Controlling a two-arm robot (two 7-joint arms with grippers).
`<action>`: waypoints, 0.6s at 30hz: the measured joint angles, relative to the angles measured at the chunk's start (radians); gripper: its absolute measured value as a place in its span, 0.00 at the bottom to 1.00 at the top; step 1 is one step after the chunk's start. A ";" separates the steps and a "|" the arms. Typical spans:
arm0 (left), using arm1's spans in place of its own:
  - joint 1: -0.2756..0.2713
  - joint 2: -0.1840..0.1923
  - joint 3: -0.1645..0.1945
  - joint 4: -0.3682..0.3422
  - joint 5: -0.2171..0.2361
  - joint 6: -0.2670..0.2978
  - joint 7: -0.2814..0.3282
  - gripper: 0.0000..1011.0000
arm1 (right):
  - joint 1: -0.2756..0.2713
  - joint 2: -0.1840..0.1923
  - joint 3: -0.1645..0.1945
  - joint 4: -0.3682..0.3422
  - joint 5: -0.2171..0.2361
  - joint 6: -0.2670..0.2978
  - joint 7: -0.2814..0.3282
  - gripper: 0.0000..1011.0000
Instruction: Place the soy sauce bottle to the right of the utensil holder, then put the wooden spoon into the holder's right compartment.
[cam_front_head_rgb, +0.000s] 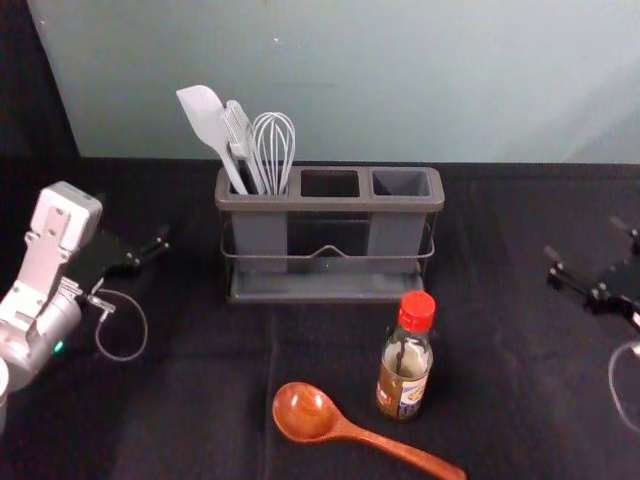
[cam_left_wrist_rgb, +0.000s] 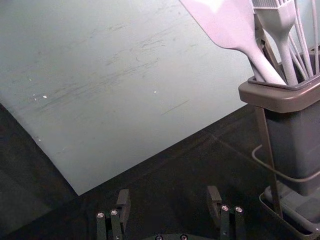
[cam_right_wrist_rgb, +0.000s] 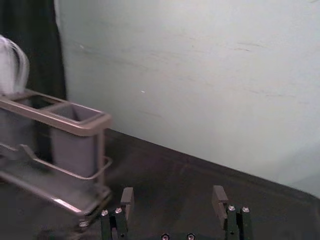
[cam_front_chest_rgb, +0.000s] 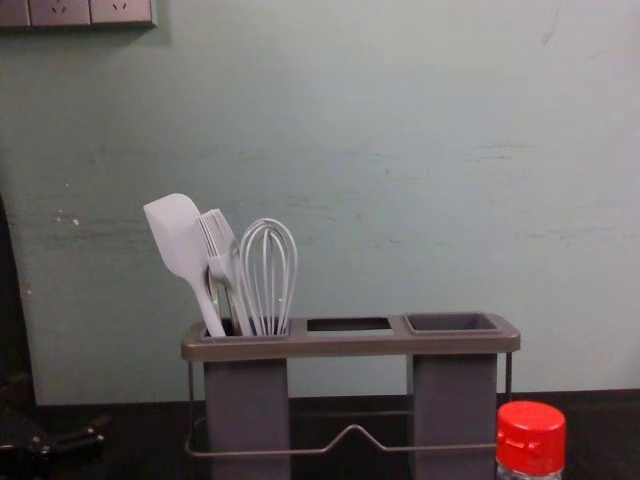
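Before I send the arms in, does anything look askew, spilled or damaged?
Nothing looks spilled or damaged: the bottle stands upright and capped, and the spoon lies on the table. One possible oddity: the holder has no cup under its middle opening, unlike its end ones; that may be by design.

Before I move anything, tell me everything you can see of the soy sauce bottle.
The soy sauce bottle is small, with a clear body that looks like glass or plastic, brown in its lower part. A bright red cap sits on top, and a colorful label wraps the lower front. It stands upright on the black cloth, in front of the right end of the utensil holder and just behind the wooden spoon. Only the cloth touches it.
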 joint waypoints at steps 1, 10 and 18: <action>0.000 0.000 0.000 0.000 0.000 0.000 0.000 0.99 | -0.015 0.008 0.011 -0.011 0.012 -0.004 0.010 0.99; 0.000 0.000 0.000 0.000 0.000 0.000 0.000 0.99 | -0.211 0.076 0.122 -0.128 0.144 -0.039 0.139 0.99; 0.000 0.000 0.000 0.000 0.000 0.000 0.000 0.99 | -0.311 0.112 0.140 -0.225 0.128 -0.057 0.211 0.99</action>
